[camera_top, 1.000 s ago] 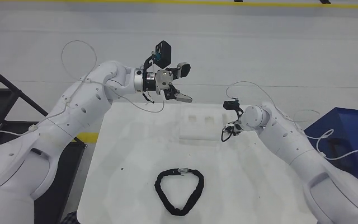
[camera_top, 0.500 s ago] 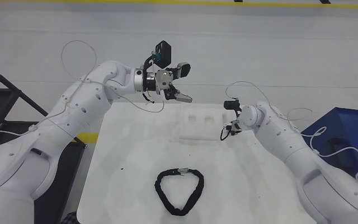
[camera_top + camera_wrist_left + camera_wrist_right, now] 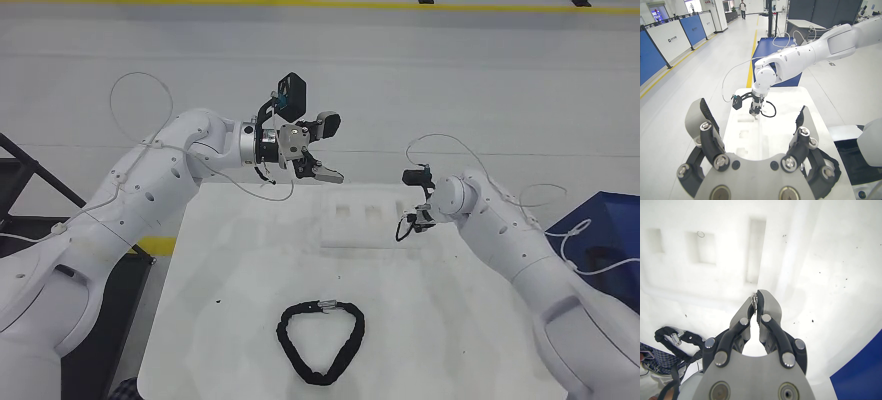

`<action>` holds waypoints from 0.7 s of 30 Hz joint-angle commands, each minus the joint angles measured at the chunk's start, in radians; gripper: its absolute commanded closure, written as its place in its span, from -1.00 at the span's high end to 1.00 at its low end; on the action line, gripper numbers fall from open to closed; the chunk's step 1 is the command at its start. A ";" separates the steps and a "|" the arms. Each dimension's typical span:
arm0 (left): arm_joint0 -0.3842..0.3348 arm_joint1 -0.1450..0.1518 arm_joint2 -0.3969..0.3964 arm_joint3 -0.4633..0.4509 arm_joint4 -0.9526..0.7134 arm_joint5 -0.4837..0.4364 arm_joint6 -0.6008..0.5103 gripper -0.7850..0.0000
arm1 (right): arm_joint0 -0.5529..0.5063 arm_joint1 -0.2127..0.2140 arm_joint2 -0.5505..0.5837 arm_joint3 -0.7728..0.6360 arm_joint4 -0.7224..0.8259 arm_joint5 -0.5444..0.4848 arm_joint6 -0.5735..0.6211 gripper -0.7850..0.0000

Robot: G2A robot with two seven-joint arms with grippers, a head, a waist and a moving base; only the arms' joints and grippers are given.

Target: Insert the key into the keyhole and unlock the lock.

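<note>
Lying near the front edge of the table [image 3: 230, 300], the lock [image 3: 320, 343] is a black fabric-covered chain closed into a rounded triangular loop, flat on the surface. Its ends meet at a small silver cylinder [image 3: 676, 338] on the side of the loop towards the foam tray [image 3: 345, 235].

The key [image 3: 754, 303] is well apart from the lock, at the tray. Just a thin, silvery, ring-like edge of it shows, and its blade cannot be made out. It is pinched between the pads of the right hand [image 3: 754, 294], whose fingers are closed down almost to touching around it. That hand points steeply down at the end of the tray's long slot, with the forearm reaching in from the table's right side.

The left hand [image 3: 330, 150] is raised off the table's far left corner, turned towards the right arm. Its two fingers are spread wide with nothing between them.

One lock and one key can be counted. The white tray shows three recesses in the right wrist view, two squarish and one long. A single loose metal ring [image 3: 700, 234] lies in one of the squarish ones.
</note>
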 commanded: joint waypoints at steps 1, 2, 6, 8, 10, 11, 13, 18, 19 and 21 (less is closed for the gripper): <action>0.000 0.000 0.000 0.000 0.000 0.000 0.000 1.00 | -0.004 0.013 0.016 -0.056 -0.020 0.028 0.020 -1.00; 0.000 0.000 0.000 0.000 0.000 0.000 0.000 1.00 | -0.009 0.021 0.026 -0.085 -0.027 0.042 0.027 -1.00; 0.000 0.000 0.000 0.000 0.000 0.000 0.000 1.00 | -0.043 0.062 0.091 -0.222 -0.049 0.099 0.060 -1.00; 0.000 0.000 0.000 0.000 0.000 0.000 0.000 1.00 | -0.073 0.087 0.134 -0.313 -0.058 0.129 0.078 -1.00; 0.000 0.000 0.000 0.000 0.000 0.000 0.000 1.00 | -0.113 0.114 0.190 -0.407 -0.060 0.148 0.093 -1.00; 0.000 0.000 0.000 0.000 0.000 0.000 0.000 1.00 | -0.137 0.128 0.219 -0.458 -0.060 0.153 0.100 -1.00; 0.000 0.000 0.000 0.000 0.000 0.000 0.000 1.00 | -0.191 0.157 0.287 -0.554 -0.056 0.160 0.112 -1.00; 0.000 0.000 0.000 0.000 0.000 0.000 0.000 1.00 | -0.346 0.216 0.466 -0.807 -0.016 0.147 0.138 -1.00; 0.000 0.000 0.000 0.000 0.000 0.000 0.000 1.00 | -0.377 0.226 0.500 -0.858 -0.019 0.143 0.135 -1.00; 0.000 0.000 0.000 0.000 0.000 0.000 0.000 1.00 | -0.441 0.243 0.566 -0.951 -0.009 0.127 0.124 -1.00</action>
